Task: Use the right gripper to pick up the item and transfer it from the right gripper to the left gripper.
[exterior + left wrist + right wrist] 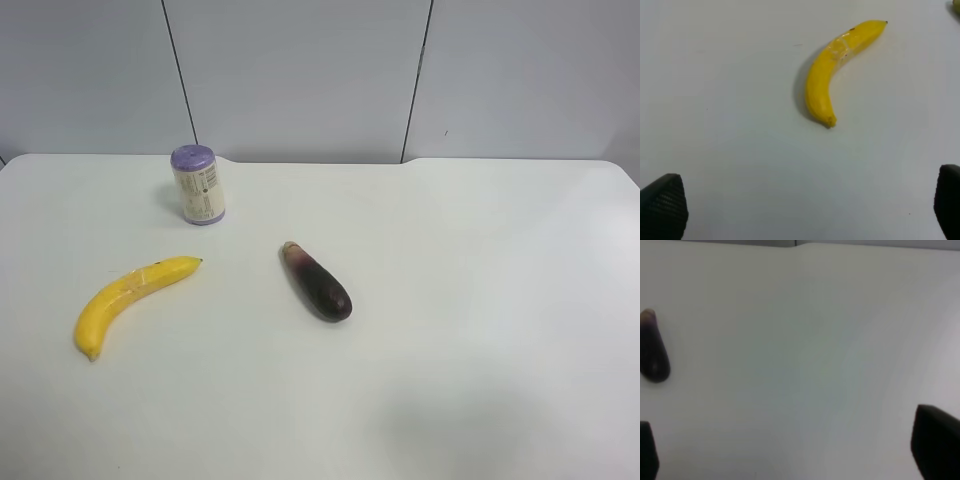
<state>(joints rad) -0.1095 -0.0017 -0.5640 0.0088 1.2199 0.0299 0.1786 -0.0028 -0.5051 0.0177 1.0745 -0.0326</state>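
The banana (131,298) lies flat on the white table (480,380), toward the edge at the exterior high view's left and nearer the front edge than anything else on it. It is bright yellow and gently curved, with a pale scuffed patch partway along and a few small dark specks — one end blunt and stubby, the other tapering to a dark tip.

From the left wrist view the banana (832,75) sits free on the surface with the left gripper (805,210) above the table, fingers (662,207) spread wide, nothing between them. The right gripper (795,450) hangs over bare table, jaws likewise wide apart and empty, only the finger (935,445) ends showing.

Mid-table lies the eggplant (317,281), dark purple, well apart from the banana. Farther back — near the rear edge — stands the can (197,185), upright, purple lid on top.
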